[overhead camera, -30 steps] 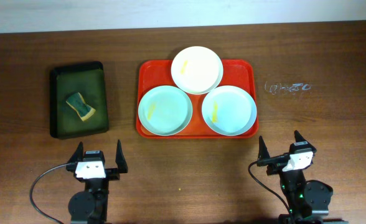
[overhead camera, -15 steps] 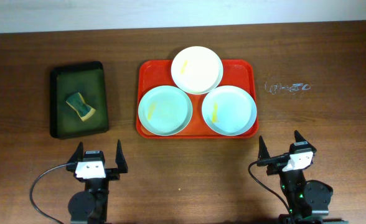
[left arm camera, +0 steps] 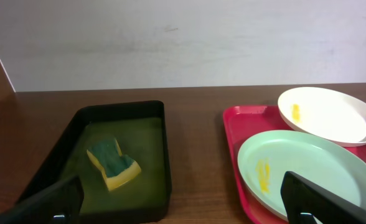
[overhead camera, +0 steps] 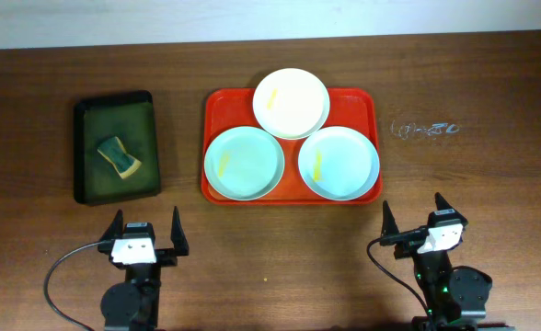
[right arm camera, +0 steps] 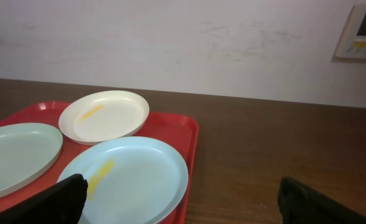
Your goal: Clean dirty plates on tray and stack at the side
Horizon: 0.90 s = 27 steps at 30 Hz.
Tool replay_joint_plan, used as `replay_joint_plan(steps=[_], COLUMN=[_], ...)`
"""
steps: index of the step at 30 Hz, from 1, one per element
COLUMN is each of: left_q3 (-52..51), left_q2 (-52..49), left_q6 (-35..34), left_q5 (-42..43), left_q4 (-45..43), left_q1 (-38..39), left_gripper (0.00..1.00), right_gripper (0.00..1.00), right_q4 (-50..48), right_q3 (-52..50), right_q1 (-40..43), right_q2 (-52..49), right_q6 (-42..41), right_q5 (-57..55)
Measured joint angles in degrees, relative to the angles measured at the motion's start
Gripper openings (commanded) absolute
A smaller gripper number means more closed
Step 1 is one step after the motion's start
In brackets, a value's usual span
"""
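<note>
The table (overhead camera: 491, 83) is dark brown wood with thin lines running along it. Behind the table stands a plain white wall (right arm camera: 170, 37) with a few faint grey marks, and a small white box (right arm camera: 359, 31) with a little screen hangs on it. On the table there is a small white scribble (overhead camera: 424, 130).

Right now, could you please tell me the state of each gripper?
Left gripper: open, holding nothing.
Right gripper: open, holding nothing.
</note>
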<state>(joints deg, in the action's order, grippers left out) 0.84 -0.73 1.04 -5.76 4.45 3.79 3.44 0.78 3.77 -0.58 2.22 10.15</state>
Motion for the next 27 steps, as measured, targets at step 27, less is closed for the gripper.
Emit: replay_joint_plan(steps=[27], left_q3=[6.69], left_q2=[-3.26], left_q6=[-0.13], left_q5=[16.44], left_q4=[-29.90], left_q1=[0.00], left_gripper=[0.99], right_gripper=[0.98], right_q4=[0.02], right_q3=[0.00], right_q1=[0.00], right_q2=[0.02], right_q6=[-0.02], right_q5=[0.00])
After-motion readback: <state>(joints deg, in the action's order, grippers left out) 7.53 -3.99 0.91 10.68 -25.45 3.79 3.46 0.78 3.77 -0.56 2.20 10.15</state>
